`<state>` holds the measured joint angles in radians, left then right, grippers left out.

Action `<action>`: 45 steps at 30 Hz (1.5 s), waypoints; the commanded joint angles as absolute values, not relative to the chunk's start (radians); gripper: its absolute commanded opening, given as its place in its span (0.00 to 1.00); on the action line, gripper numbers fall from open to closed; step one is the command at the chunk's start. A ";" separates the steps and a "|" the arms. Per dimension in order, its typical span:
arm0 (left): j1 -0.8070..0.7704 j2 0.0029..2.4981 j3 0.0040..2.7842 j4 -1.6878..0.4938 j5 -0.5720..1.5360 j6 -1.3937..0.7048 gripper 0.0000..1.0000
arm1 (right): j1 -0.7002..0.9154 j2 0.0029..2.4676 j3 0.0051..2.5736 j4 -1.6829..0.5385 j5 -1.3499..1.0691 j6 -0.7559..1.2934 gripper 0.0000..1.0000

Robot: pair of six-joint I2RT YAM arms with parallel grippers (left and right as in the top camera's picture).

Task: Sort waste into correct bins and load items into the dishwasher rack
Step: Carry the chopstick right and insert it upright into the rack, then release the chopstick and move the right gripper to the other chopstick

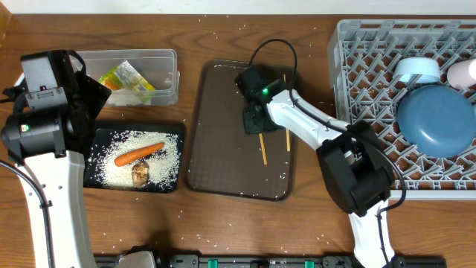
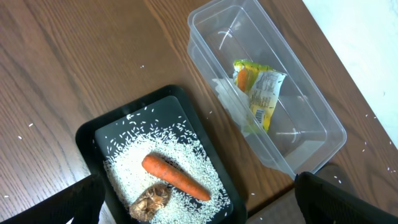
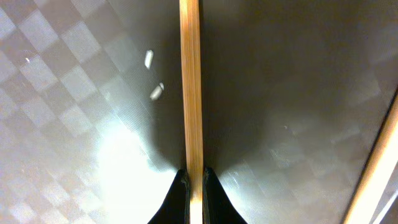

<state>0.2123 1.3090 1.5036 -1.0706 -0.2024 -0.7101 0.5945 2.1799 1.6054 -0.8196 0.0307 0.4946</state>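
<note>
Your chopstick (image 3: 190, 93) is smooth, pale wood with a fine grain, and the serving tray (image 3: 62, 93) under it looks dark and matt with a faint checkered texture. The tub (image 2: 292, 62) is clear glossy plastic, the wrapper (image 2: 264, 93) crinkled shiny foil, and the table (image 2: 74, 56) grained brown wood.

Even indoor light, bright glare on serving tray (image 3: 93, 155), soft shadow beside chopstick (image 3: 190, 93)

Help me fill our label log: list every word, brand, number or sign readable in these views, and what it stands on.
On the foil wrapper in the clear tub: printed graphics, but any lettering is too small and blurred to read.
On the chopstick pinched in the right gripper: bare wood, no marks.
On the black tray and the dishwasher rack: no text visible.
Nothing here can be quoted.
</note>
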 commanded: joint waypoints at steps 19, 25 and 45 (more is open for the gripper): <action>0.213 1.308 1.511 -1.073 -0.218 -0.712 0.98 | 0.123 1.789 1.621 -0.769 0.040 0.062 0.01; 0.213 1.308 1.511 -1.073 -0.218 -0.712 0.98 | 0.041 1.799 1.621 -0.757 0.086 0.011 0.01; 0.213 1.308 1.511 -1.073 -0.218 -0.712 0.98 | 0.004 1.901 1.620 -0.695 -0.028 0.029 0.15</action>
